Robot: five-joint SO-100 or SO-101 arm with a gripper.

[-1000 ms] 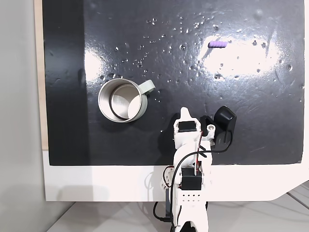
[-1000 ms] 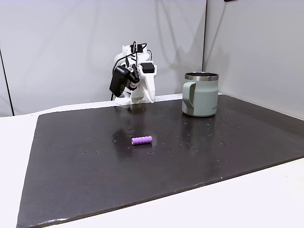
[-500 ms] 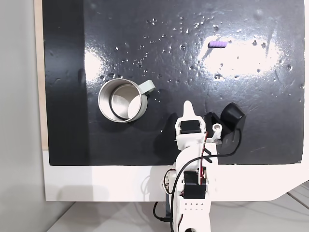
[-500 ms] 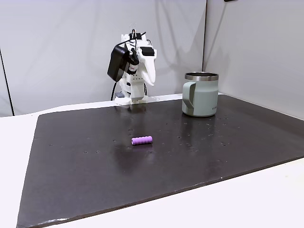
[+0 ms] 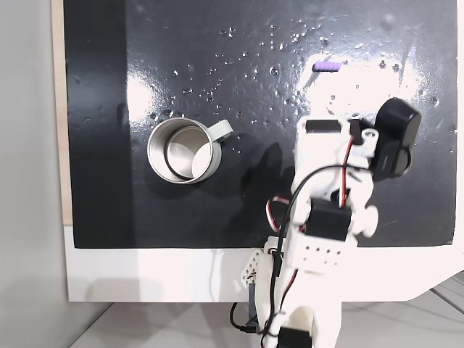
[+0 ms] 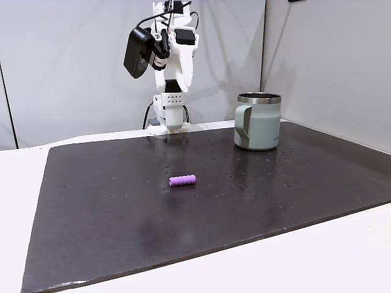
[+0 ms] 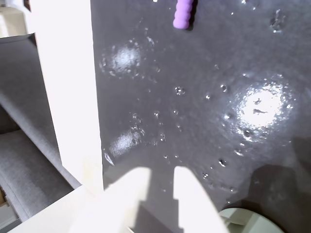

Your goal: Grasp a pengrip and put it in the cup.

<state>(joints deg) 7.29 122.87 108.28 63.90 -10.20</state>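
Fingers are showing at the bottom of the wrist view, standing slightly apart and holding nothing. To reach well, the arm should be lowering over the pengrip with the fingers straddling its short width. It is lying on the mat, toward the tabletop edge far from the arm's base. The cup is standing well apart. In the wrist view the pengrip is cut off at the top.

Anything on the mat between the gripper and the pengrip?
No: in the wrist view, bare dark mat lies between the gripper and the pengrip.
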